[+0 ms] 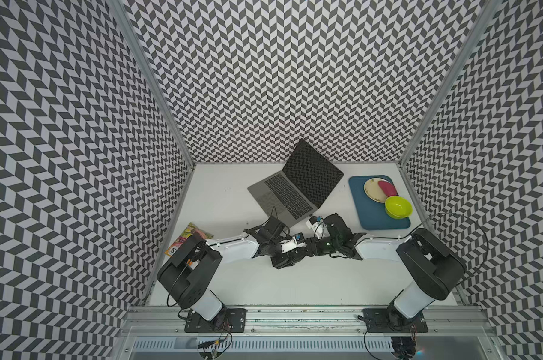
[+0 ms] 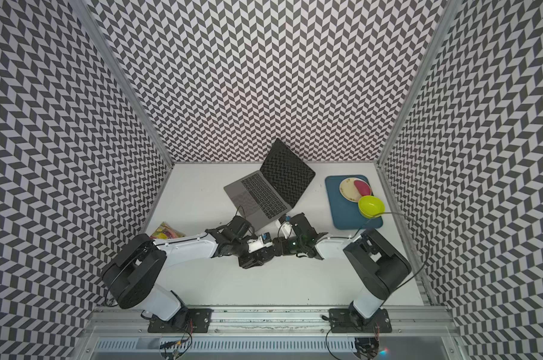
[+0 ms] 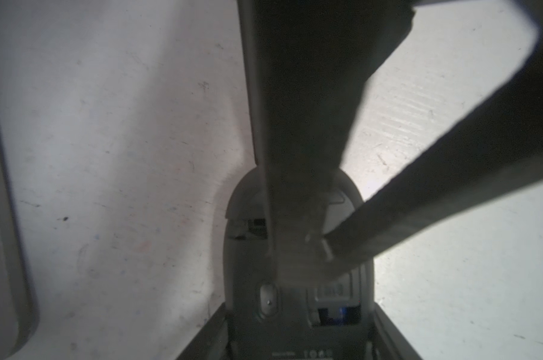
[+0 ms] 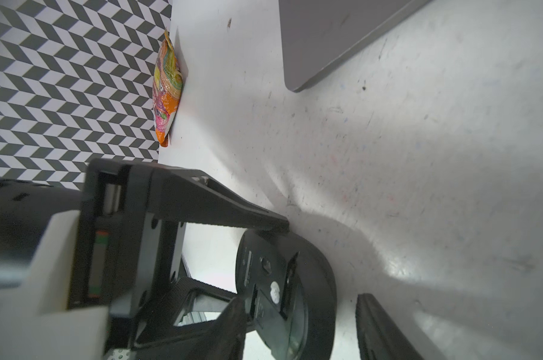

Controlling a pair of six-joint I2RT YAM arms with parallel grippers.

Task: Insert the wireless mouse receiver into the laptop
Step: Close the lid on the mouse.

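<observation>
left gripper (image 4: 260, 261) clamps upturned mouse (image 4: 313, 280), six o'clock of laptop (image 1: 264, 194). right gripper (image 4: 301, 302) spread over its underside. receiver: we can't pick it out, probably seated there. tiny, light, rigid, slick; we'd pinch the cap.

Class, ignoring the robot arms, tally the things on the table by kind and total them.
Electronics: 2, the laptop and the mouse.
Dishes: 2, the plate and the green bowl.
Trays: 1, the blue tray.
Packets: 1, the snack packet.
Other: 1, the pink item on the plate.
Total: 7.
</observation>
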